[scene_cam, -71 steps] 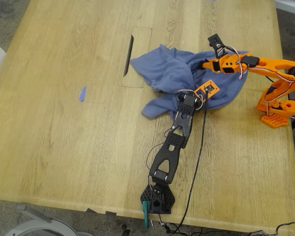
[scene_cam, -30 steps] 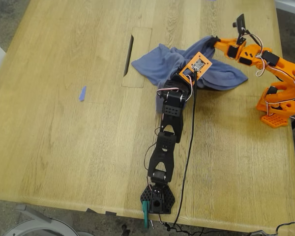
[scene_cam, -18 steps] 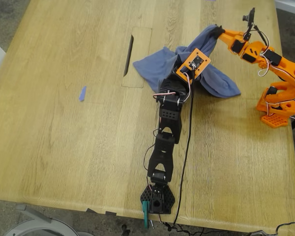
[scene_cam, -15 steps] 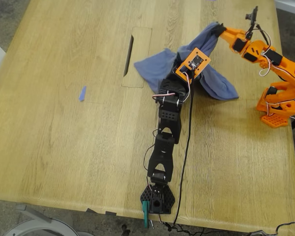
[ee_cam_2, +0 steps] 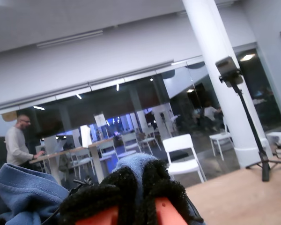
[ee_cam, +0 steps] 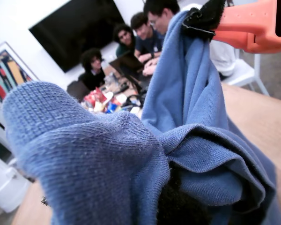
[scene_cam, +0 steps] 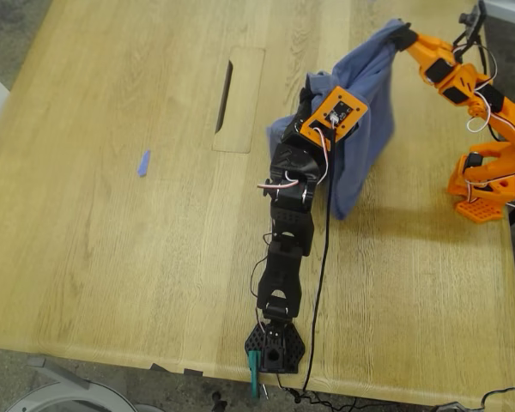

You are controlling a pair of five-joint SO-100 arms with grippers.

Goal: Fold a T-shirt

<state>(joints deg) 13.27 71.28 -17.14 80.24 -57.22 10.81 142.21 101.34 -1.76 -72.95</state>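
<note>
The slate-blue cotton T-shirt (scene_cam: 360, 129) hangs lifted above the pale wooden table (scene_cam: 112, 257) in the upper right of the exterior view, stretched between two arms with its lower end drooping toward the tabletop. My first gripper (scene_cam: 305, 120), on the black arm, has its fingers clamped on a bunched fold of the cloth, while my second gripper (scene_cam: 401, 36), on the orange arm, pinches the shirt's top edge between its black-padded fingertips (ee_cam_2: 126, 187). A small blue scrap (scene_cam: 143, 163) lies well apart on the table at the exterior view's left, beside a long dark slot (scene_cam: 224, 96) in the wood.
</note>
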